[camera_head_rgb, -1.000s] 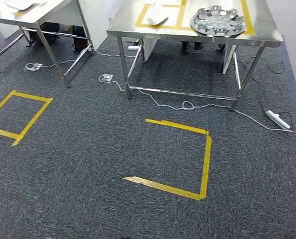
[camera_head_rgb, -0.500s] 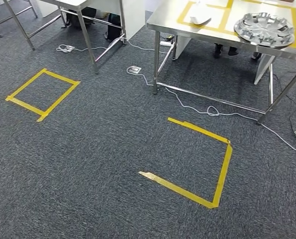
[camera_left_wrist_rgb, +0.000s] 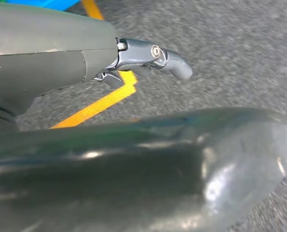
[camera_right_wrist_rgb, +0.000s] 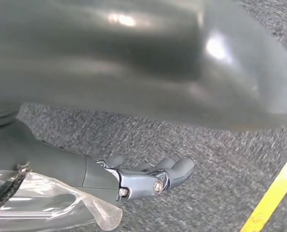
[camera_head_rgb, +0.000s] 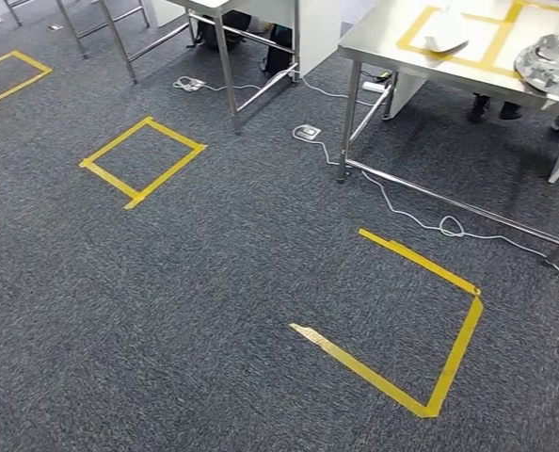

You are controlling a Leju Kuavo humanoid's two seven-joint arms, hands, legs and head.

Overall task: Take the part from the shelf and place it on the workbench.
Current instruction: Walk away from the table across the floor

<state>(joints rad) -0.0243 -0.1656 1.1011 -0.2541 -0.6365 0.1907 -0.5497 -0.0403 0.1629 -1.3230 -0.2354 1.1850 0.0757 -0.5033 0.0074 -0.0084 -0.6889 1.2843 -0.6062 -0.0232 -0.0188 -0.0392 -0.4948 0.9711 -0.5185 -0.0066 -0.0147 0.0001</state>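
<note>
grey carpet under both hanging hands, left hand and right hand empty, fingers loosely extended.

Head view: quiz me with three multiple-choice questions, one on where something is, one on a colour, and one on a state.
1. Where is the silver wheel cover?
A. On the carpet
B. On the steel table at far right
C. Under a table

2. What colour is the tape on the carpet?
A. Red
B. White
C. Yellow

3. How does the nearest tape outline stand?
A. Open on one side
B. A closed square
C. A single strip

Answers: 1 B, it lies on the tabletop at the picture's right edge. 2 C, every floor outline is yellow. 3 A, three sides are taped and the left side is missing.
</note>
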